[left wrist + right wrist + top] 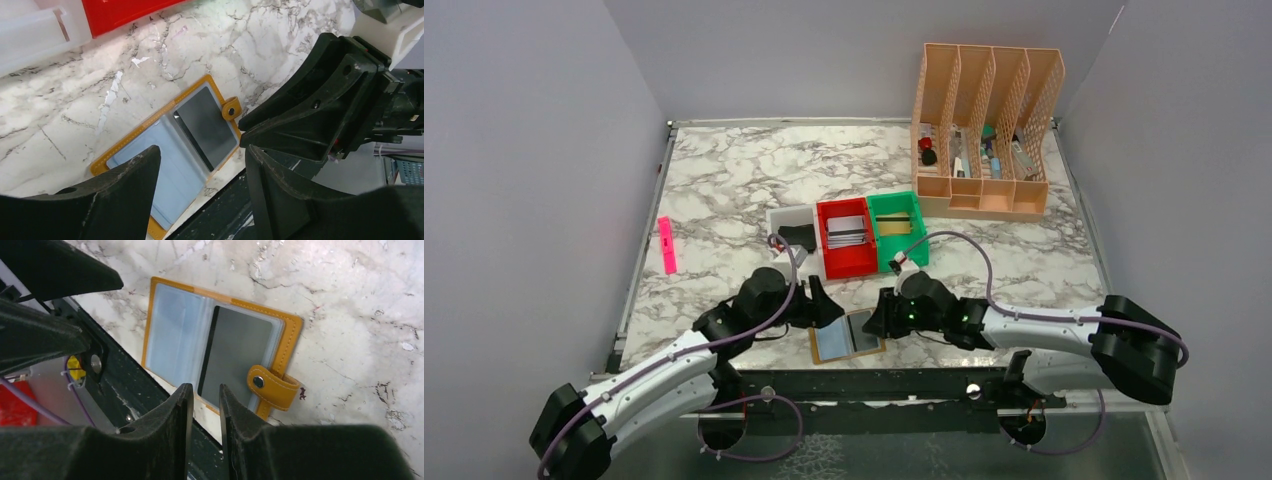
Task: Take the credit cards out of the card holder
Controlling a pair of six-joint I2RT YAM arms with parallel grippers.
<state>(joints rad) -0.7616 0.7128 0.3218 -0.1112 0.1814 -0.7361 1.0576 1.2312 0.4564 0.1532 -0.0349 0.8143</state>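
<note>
The card holder (844, 339) lies open and flat at the table's near edge, tan-orange with pale blue pockets. A dark grey credit card (239, 351) sits in the pocket on the side of the snap tab (272, 386); the other pocket (172, 160) looks empty. My left gripper (201, 150) hovers over the holder's left half, open, with nothing between its fingers. From the right comes my right gripper (205, 387), its jaws a narrow gap apart above the holder's right end, over the card, open and holding nothing. In the top view the left gripper (821, 301) and the right gripper (880, 319) flank the holder.
Behind the holder stand a white bin (776, 216), a red bin (848, 263) with cards in it and a green bin (897, 256) with a tan card. A peach file organiser (984, 130) stands at the back right. A pink strip (667, 245) lies left. A black rail (874, 380) borders the near edge.
</note>
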